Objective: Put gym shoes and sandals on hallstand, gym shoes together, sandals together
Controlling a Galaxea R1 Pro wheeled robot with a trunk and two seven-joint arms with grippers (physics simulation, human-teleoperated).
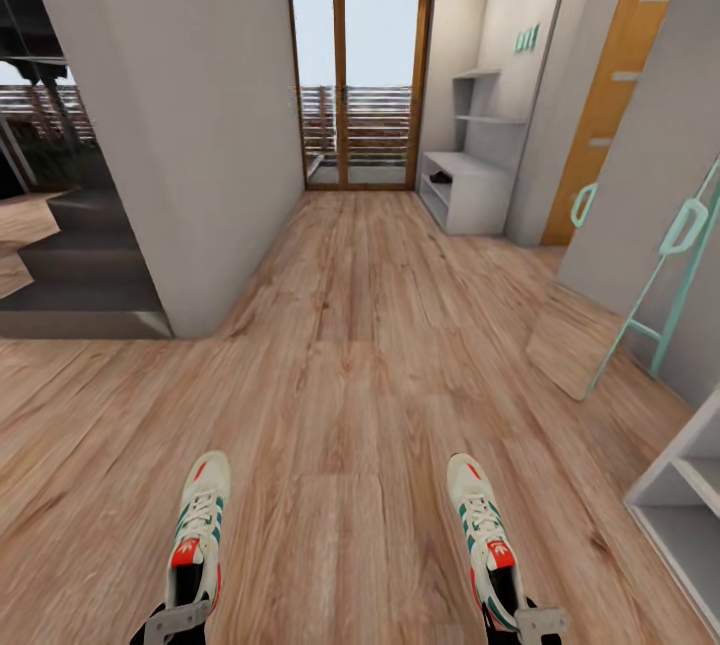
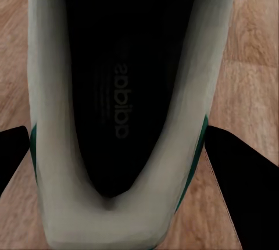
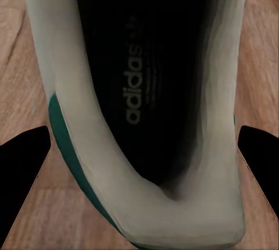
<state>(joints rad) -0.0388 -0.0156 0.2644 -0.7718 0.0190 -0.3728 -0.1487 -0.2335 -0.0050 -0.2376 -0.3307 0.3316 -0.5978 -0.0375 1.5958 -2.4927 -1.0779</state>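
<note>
Both grippers, left and right, each clench a gym shoe by its heel at the frame's bottom edge (left shoe, right shoe), so either could slip before reaching the hallstand at upper right.

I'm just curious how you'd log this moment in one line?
left gripper: holds left sneaker | right gripper: holds right sneaker | shoe rack: far down corridor, right side | wood floor

The corridor floor looks like matt wood-grain plank. The gym shoes appear smooth off-white leather with cloth laces; the hallstand is matt grey.
</note>
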